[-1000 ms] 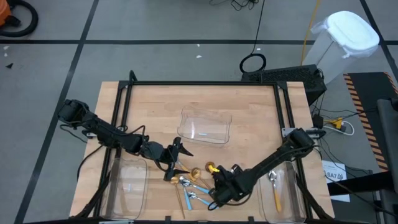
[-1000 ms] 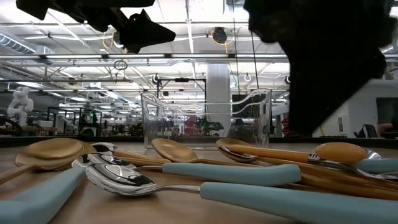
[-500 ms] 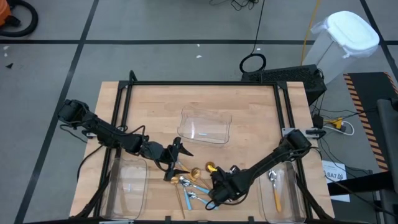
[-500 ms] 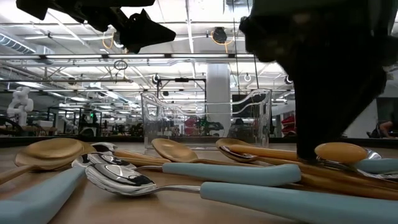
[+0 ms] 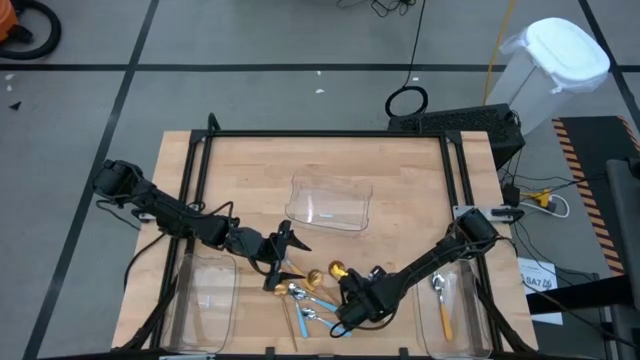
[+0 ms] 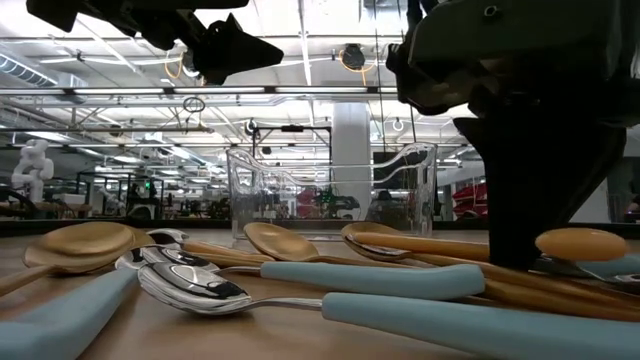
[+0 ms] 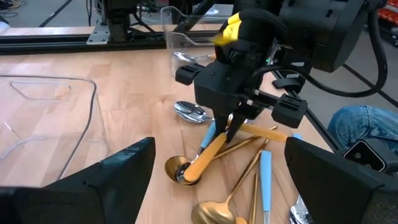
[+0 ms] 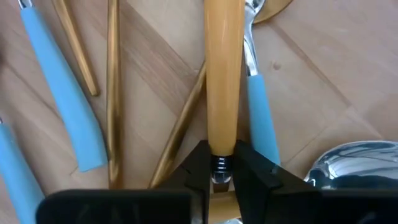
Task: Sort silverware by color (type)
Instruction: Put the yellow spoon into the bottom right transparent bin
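Right gripper [image 5: 350, 308] is down in the spoon pile near the table's front edge, its fingers [image 8: 198, 163] clenched on the neck of an orange-handled spoon [image 8: 222, 74], right where the handle joins the silver stem. That spoon's handle runs straight out ahead of the gripper; in the left wrist view the orange-handled spoon [image 7: 205, 157] slants down from the gripper with its handle end over the bowls of other spoons.

Crowding the grasp: a light-blue-handled spoon [image 8: 261, 121] lies just beside the orange handle, touching it along one side, with a silver spoon bowl [image 8: 354, 165] close by on that same side. On the other side a thin gold spoon handle [image 8: 180, 124] slants in under the orange one, a second gold handle [image 8: 112, 87] lies farther off, and another light-blue handle [image 8: 62, 93] lies beyond that.

Left gripper [image 5: 283, 255] hangs above the table just beyond the pile, fingers spread and empty.

Beyond both grippers stands a clear tray [image 5: 328, 203]; another clear tray [image 5: 205, 295] sits past the left gripper, and a third [image 5: 462, 310], outside the right arm, holds one orange-handled spoon [image 5: 443, 300].
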Controlling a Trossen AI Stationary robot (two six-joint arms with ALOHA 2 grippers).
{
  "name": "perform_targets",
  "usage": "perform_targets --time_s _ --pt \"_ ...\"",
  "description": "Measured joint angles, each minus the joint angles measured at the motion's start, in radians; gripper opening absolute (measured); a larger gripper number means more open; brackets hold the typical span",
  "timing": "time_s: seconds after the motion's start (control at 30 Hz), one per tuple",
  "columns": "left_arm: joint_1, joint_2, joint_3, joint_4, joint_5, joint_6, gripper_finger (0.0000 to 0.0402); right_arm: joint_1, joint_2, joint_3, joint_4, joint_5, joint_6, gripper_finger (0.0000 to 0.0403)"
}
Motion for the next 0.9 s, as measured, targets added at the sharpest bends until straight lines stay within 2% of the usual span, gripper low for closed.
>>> perform_targets --time_s 0.1,0.4,0.7,0.77,0.9 --pt "0.0 0.0 0.0 0.0 0.0 -0.001 0.0356 0.0 -0.012 -0.003 -0.002 0.049 -0.024 0.0039" --pt "0.0 0.0 0.0 0.0 0.0 -0.008 0.0356 0.006 -0.104 -0.003 0.004 0.321 -0.158 0.0039" --pt "0.0 0.0 0.0 0.056 -0.006 -0.029 0.0356 0.015 -0.212 -0.002 0.042 0.653 -0.34 0.004" --pt "0.0 0.0 0.0 0.078 -0.01 -0.03 0.0356 0.016 -0.226 -0.001 0.072 0.686 -0.397 0.004" --pt "0.0 0.0 0.0 0.11 -0.01 -0.031 0.0356 0.015 -0.238 -0.001 0.103 0.677 -0.505 0.0041"
